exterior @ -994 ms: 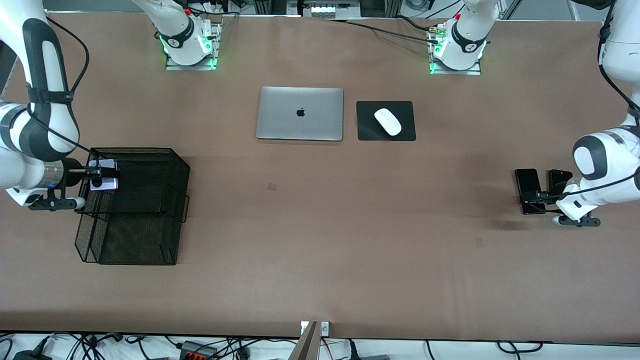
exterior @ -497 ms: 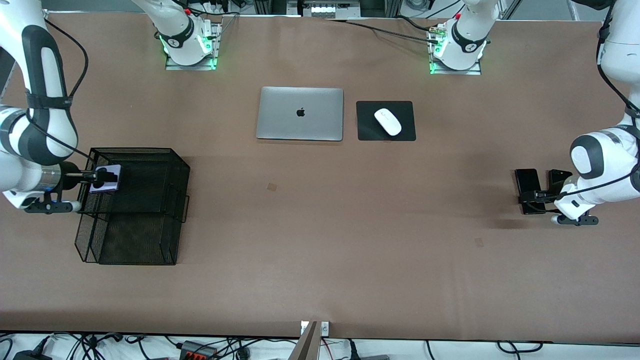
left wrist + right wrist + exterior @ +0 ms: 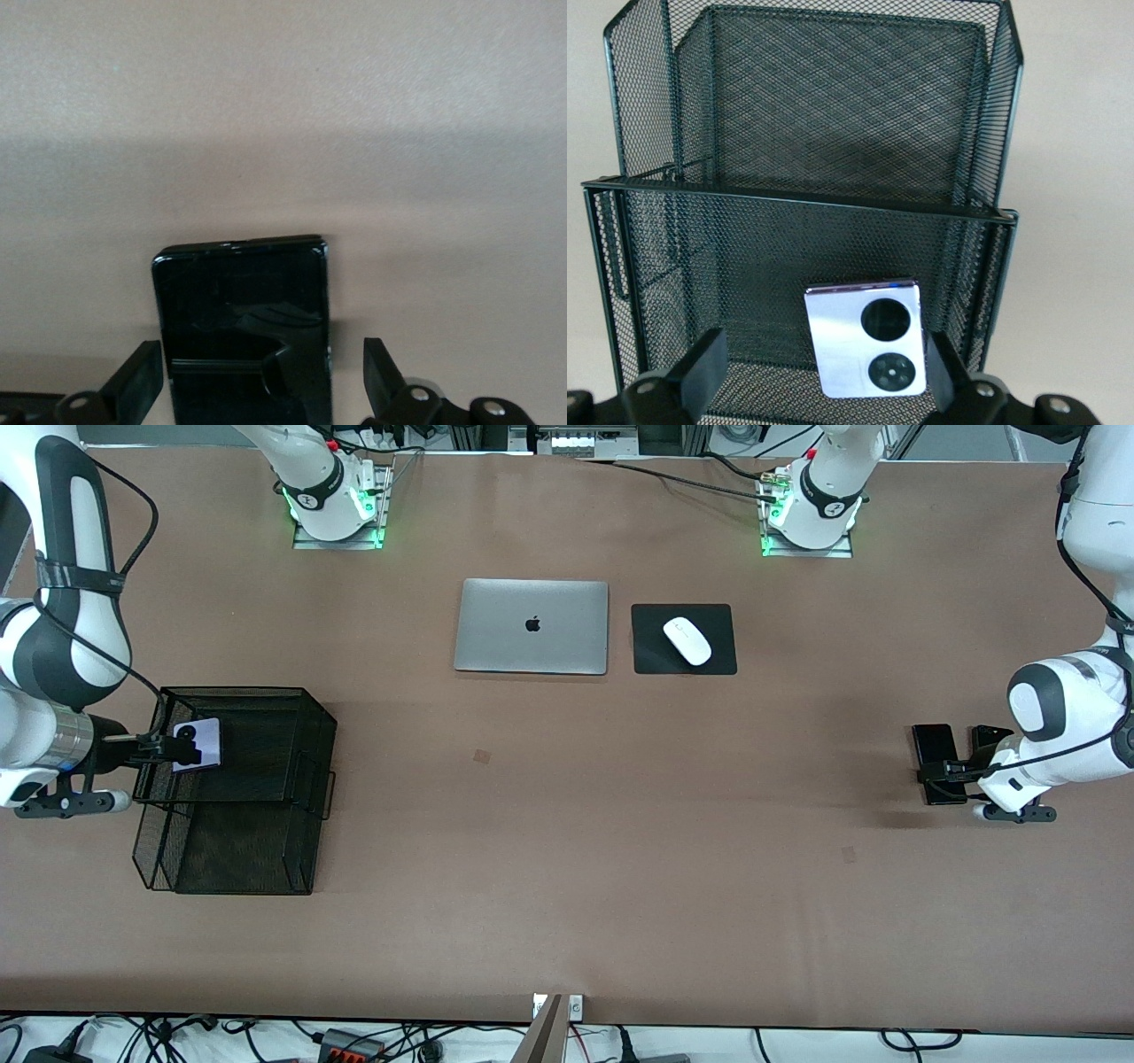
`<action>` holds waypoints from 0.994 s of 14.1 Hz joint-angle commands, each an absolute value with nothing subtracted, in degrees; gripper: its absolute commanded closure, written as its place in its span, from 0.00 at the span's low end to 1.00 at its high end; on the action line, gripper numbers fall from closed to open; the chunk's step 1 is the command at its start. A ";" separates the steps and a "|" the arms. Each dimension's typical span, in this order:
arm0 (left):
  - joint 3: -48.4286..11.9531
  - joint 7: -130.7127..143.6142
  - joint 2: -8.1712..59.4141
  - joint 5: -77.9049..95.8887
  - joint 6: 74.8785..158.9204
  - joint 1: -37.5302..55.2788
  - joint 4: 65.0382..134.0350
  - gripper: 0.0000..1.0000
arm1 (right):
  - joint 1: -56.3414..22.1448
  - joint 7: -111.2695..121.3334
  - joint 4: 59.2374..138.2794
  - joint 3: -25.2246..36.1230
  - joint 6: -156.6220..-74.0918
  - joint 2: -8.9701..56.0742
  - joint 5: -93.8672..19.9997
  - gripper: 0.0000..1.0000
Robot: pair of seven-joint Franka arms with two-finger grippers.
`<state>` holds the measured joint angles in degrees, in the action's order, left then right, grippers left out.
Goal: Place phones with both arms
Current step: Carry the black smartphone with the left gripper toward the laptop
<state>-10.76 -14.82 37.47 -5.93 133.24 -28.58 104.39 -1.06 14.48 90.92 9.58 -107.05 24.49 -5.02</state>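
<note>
lavender phone (image 3: 866,337) in mesh basket (image 3: 266,717), right gripper (image 3: 824,372) spread around it; left gripper (image 3: 261,381) spread astride long black phone (image 3: 244,328).

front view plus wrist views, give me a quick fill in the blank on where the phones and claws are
1. The small squarish lavender phone lies in the black wire mesh ____.
2. The left claw straddles the long ____ slab phone on the table.
3. The white mouse rests on a black ____.
4. The right claw is ____.

Missing: basket; black; pad; open
</note>
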 commanded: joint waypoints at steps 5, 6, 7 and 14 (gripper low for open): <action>-11.07 -15.64 37.71 -7.82 135.44 -29.79 105.64 0.21 | -5.80 13.19 88.42 9.49 -106.61 24.35 -5.01 0.00; -11.07 -15.30 37.62 -7.82 135.00 -29.71 105.56 0.29 | -6.06 12.84 88.24 9.49 -106.61 24.35 -4.92 0.00; -11.07 -14.60 37.53 -7.82 133.78 -29.27 104.95 0.36 | -6.15 12.75 88.24 9.49 -106.52 24.26 -4.92 0.00; -17.03 -0.55 35.42 -7.30 105.07 -26.28 93.88 0.49 | -6.24 12.74 88.24 9.40 -106.87 23.73 -4.92 0.00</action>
